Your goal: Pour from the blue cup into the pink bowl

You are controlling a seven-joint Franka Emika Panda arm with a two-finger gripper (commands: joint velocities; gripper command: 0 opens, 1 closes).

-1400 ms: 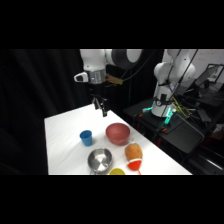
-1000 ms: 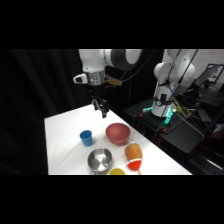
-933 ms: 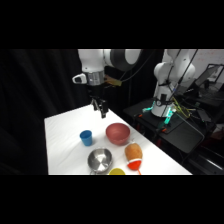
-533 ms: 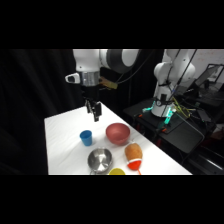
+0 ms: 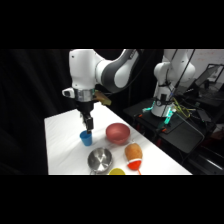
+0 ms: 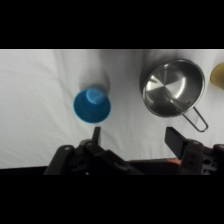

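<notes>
The blue cup (image 5: 86, 138) stands upright on the white table, left of the pink bowl (image 5: 118, 133). My gripper (image 5: 88, 125) hangs near the cup, well above its rim. In the wrist view the blue cup (image 6: 92, 105) lies ahead of the left finger, and my gripper (image 6: 135, 138) is open with nothing between its fingers. The pink bowl is out of the wrist view.
A shiny metal bowl (image 5: 100, 160) with a small handle sits in front of the cup, also seen as the metal bowl (image 6: 173, 87) in the wrist view. An orange object (image 5: 133, 154) and a yellow dish (image 5: 116, 171) lie near the table's front. A second robot (image 5: 165, 85) stands behind.
The arm has swung left and come down, away from above the pink bowl towards the blue cup. The dishes have not moved.
</notes>
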